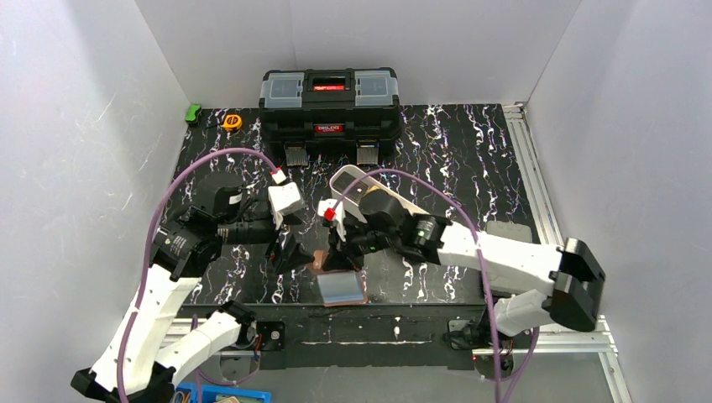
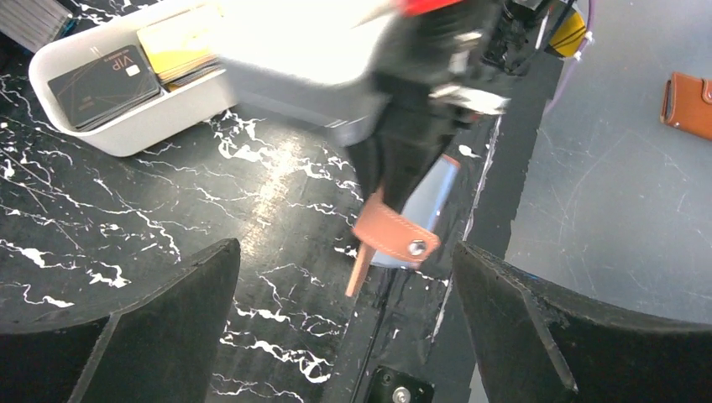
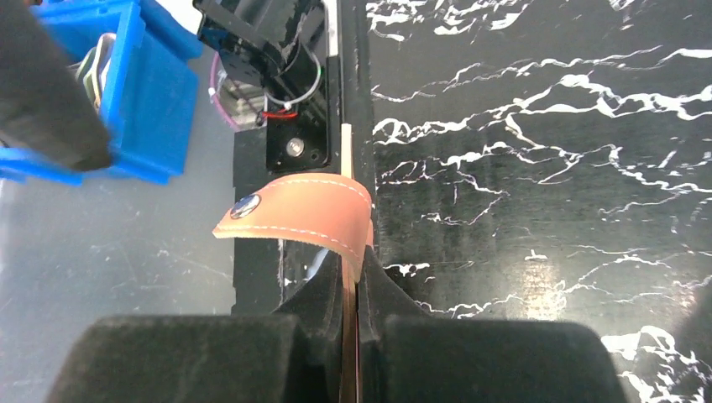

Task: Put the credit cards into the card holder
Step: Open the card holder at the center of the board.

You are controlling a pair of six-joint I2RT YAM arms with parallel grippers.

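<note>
The tan-pink card holder (image 1: 321, 260) is lifted on edge above the table's front edge, its snap tab (image 2: 395, 235) hanging out sideways. My right gripper (image 3: 351, 281) is shut on the card holder's leather flap (image 3: 311, 214), reaching in from the right (image 1: 340, 252). My left gripper (image 2: 344, 248) stands wide open just left of the card holder (image 1: 290, 252), touching nothing. The card holder's pale blue-grey inner card (image 1: 340, 288) sleeves are in view. Credit cards, yellow-orange (image 2: 180, 46) and a dark one (image 2: 105, 84), lie in the white tray (image 2: 126, 130).
A black toolbox (image 1: 329, 101) stands at the back, with an orange tape measure (image 1: 232, 122) and a green item (image 1: 194, 112) to its left. The white tray (image 1: 346, 178) lies behind my right wrist. Blue bins (image 3: 143, 92) and a brown wallet (image 2: 690, 102) are below the table.
</note>
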